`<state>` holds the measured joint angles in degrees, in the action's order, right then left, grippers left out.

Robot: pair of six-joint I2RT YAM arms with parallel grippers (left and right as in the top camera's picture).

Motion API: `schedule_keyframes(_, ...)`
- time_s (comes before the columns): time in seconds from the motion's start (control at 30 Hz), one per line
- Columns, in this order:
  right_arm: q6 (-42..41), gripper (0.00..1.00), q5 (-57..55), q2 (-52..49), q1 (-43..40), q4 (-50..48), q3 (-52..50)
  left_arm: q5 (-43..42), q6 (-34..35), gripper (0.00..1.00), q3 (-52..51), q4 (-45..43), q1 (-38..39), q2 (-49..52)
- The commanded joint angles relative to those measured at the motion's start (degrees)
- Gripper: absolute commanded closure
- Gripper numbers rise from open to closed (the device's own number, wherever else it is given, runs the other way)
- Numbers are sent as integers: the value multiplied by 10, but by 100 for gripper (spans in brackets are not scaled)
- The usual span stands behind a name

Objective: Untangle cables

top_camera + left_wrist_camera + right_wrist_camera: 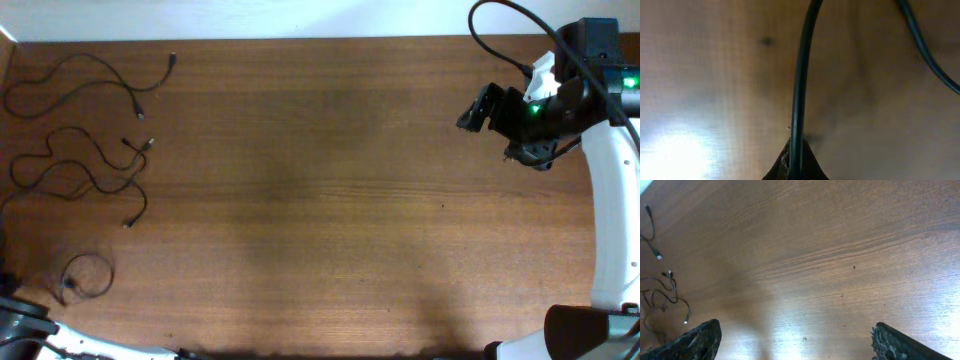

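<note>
Overhead: cables [80, 165] lie as wavy strands at far left of table [350, 200], small loop [88, 275] lowest. Left wrist: left gripper [795, 167] pinched on one cord [799, 75]; drag it slowly, clear of neighbours. Far right, right gripper [797, 340] spread wide, holding nothing.

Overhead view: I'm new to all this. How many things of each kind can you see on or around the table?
thin black cords: 3
robot arms: 2
Total: 5
</note>
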<state>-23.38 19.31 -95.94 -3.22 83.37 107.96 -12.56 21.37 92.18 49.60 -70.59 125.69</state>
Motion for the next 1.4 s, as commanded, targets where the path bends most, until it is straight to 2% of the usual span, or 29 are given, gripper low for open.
schedule_keyframes(0.0,4,4,-5,-5,2,0,7,-128,-6,97,-3,-32,-1,0)
schedule_keyframes(0.07,4,4,-5,-5,2,0,7,-158,-43,91,-2,-56,-1,0)
schedule_keyframes(0.1,4,4,-1,-5,2,0,7,-162,-55,69,-2,-63,-1,0)
schedule_keyframes(0.13,4,4,2,-5,2,0,7,-162,-65,37,-2,-68,-1,0)
schedule_keyframes(0.17,4,4,9,-5,2,0,7,-161,-79,12,-2,-71,-1,0)
schedule_keyframes(0.2,4,4,17,-5,2,0,7,-153,-95,1,2,-71,-1,0)
schedule_keyframes(0.37,4,4,17,-5,2,3,7,-136,-94,1,78,-10,0,0)
schedule_keyframes(0.47,4,4,17,-5,3,3,7,-130,-84,1,156,71,1,0)
schedule_keyframes(0.53,5,4,17,-5,3,5,7,-73,-31,1,174,142,1,0)
schedule_keyframes(0.63,5,4,16,-5,3,3,7,83,13,1,170,253,12,0)
schedule_keyframes(0.73,7,4,13,-5,2,-3,7,102,14,1,150,294,38,0)
schedule_keyframes(0.83,7,4,10,-6,2,-3,7,97,22,1,97,292,86,0)
schedule_keyframes(0.9,7,4,10,-6,2,-3,7,43,37,1,63,267,111,0)
schedule_keyframes(0.97,7,4,10,-6,2,-2,7,23,40,0,49,254,124,0)
schedule_keyframes(1.13,7,4,10,-6,2,-7,7,31,67,7,47,263,137,0)
schedule_keyframes(1.17,7,4,10,-6,2,-8,7,50,67,8,47,263,137,0)
schedule_keyframes(1.3,7,4,10,-6,2,-6,7,221,66,4,47,265,134,0)
schedule_keyframes(1.37,7,4,10,-6,2,-6,7,266,35,4,66,270,133,0)
